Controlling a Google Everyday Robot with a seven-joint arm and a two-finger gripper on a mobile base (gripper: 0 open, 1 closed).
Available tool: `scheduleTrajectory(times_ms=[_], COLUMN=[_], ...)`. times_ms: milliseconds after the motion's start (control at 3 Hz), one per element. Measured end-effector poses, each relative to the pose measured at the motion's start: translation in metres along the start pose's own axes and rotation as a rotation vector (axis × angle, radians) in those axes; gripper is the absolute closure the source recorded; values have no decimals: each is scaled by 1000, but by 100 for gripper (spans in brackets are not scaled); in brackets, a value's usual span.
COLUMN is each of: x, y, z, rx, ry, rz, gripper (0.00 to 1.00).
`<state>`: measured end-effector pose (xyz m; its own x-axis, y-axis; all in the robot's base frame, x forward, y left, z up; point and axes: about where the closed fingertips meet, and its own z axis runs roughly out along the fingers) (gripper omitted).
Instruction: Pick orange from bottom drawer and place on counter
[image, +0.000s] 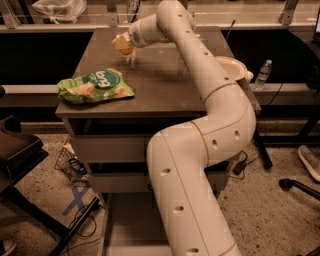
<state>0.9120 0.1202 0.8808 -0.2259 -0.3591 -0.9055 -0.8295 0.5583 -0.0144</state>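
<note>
Glossy and grey-brown, the wide rectangular counter (160, 87) fills the middle of your view, with dark shelving and a rail behind it. Your gripper (123, 45) hangs just above its far left part, jaws clamped on the small round orange (124, 47), which is held clear of the surface.

Nearest obstacle on the top is the crinkled green snack bag (95, 86), lying flat at the front left corner, well apart from the fruit. A cream bowl (234, 66) sits at the right edge, half hidden behind your own white arm (200, 150), which sweeps across the cabinet's right side and blocks much of the two grey-fronted drawers (102, 148). Below them the pale grey bottom drawer (127, 225) stands pulled out. A clear water bottle (262, 75) stands on the ledge to the right.
</note>
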Motion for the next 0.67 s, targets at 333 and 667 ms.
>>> scheduleTrajectory(times_ms=[333,667], x=[15,35], y=[-2,-2], z=[9,17], rx=[28,40], ry=[74,142], rz=[8,31], gripper=[100,100])
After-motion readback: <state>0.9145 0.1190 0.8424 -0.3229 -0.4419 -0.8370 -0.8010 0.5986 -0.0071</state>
